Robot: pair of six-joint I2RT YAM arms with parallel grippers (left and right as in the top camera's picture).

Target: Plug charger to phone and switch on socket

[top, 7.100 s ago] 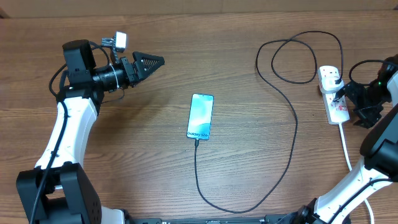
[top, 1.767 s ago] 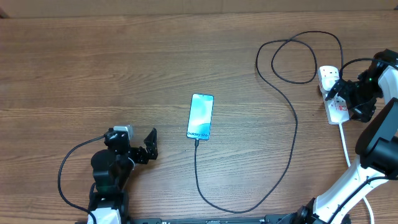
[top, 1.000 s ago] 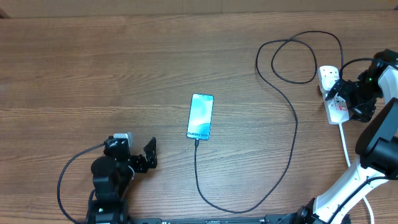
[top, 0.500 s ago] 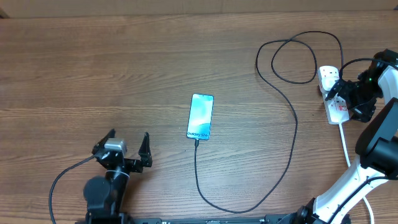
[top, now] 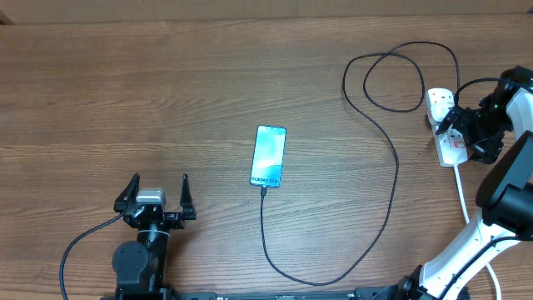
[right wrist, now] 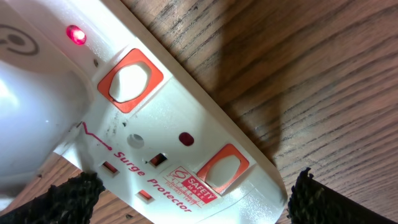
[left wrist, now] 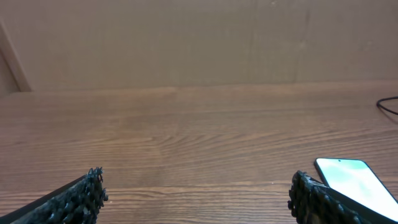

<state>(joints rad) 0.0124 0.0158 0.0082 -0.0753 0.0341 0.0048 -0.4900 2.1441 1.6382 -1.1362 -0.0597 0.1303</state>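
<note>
Left claw (top: 158, 185) has swung to face the far edge, fingers spread. Right claw (top: 454, 127) unchanged, spread over the white plastic power strip (top: 450, 148), whose red lamp (right wrist: 76, 34) is lit. Brown wood-grain counter (top: 166, 83); plain beige wall (left wrist: 186, 43). Slim glossy blue-teal-screened phone (top: 269, 156) mid-counter; thin black cable (top: 396, 192) meets its near end.

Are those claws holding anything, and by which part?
Nothing. The left gripper is open and empty; the right gripper is open over the socket, not clamping it.
</note>
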